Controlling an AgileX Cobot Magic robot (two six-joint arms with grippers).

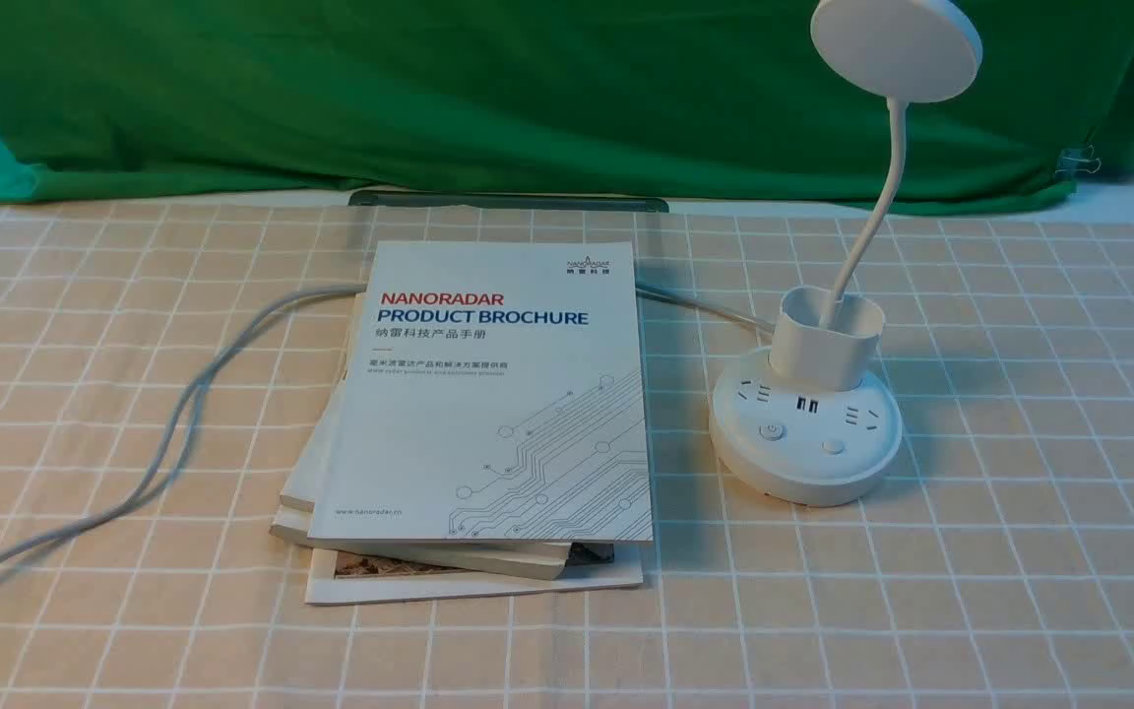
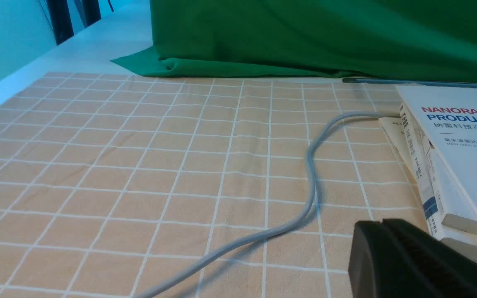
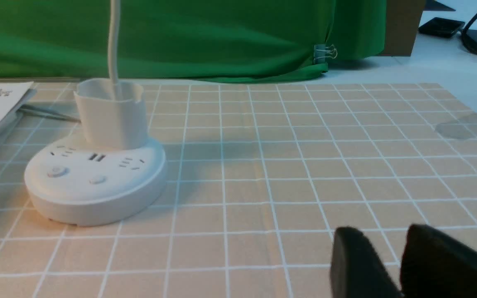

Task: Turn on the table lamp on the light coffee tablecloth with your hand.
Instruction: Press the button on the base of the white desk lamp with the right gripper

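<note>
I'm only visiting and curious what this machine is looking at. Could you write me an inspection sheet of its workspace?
Surface: light coffee tablecloth, flat, white grid lines.
Job's things: table lamp upright on the cloth, no glow seen, two buttons facing the robot.
Clutter: stack of brochures to the lamp's left, not touching it.
Grippers: left gripper fingers together, empty; right gripper fingers slightly apart, empty; neither touches the lamp.
Cables: grey cable snakes from under the brochures away to the left.
Surroundings: green backdrop cloth behind, with a binder clip on it.
</note>
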